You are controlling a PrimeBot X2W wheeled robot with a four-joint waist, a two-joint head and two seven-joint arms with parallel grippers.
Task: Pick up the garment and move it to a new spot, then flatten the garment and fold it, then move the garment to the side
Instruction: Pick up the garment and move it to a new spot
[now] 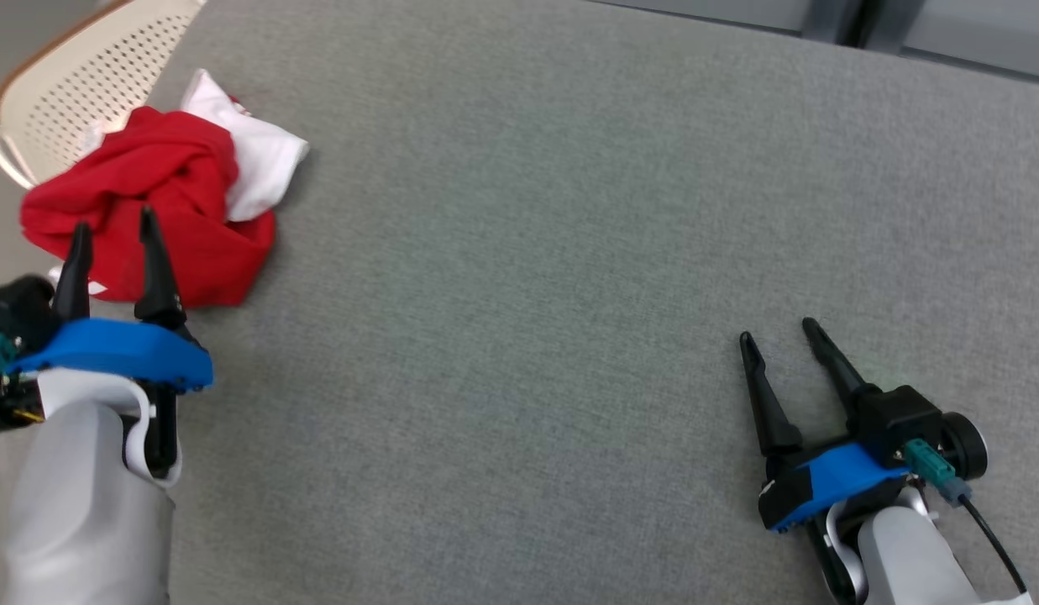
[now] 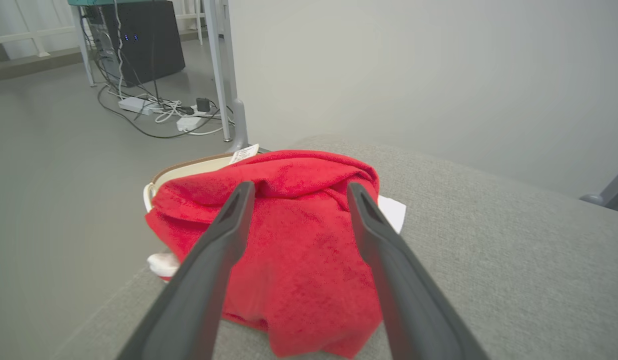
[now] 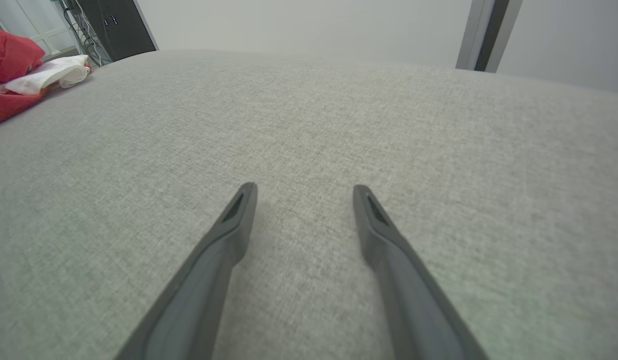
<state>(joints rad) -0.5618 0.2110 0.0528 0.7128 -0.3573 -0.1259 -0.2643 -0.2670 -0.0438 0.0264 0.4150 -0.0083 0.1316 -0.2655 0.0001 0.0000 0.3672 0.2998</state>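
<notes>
A crumpled red garment (image 1: 149, 210) with a white part (image 1: 254, 155) lies bunched at the far left corner of the grey table (image 1: 569, 252). My left gripper (image 1: 112, 231) is open, its two fingers pointing at the near side of the heap; in the left wrist view the red garment (image 2: 294, 250) sits between and beyond the fingertips of the left gripper (image 2: 299, 192), nothing gripped. My right gripper (image 1: 775, 332) stands open over bare cloth at the lower right, empty, as in the right wrist view (image 3: 304, 190), where the garment (image 3: 14, 75) lies far left.
A cream perforated basket (image 1: 82, 76) stands just beyond the table's left corner, right behind the garment. The floor past the edge holds a dark computer case (image 2: 139, 40) and cables (image 2: 159, 107). Bare grey table stretches between the two grippers.
</notes>
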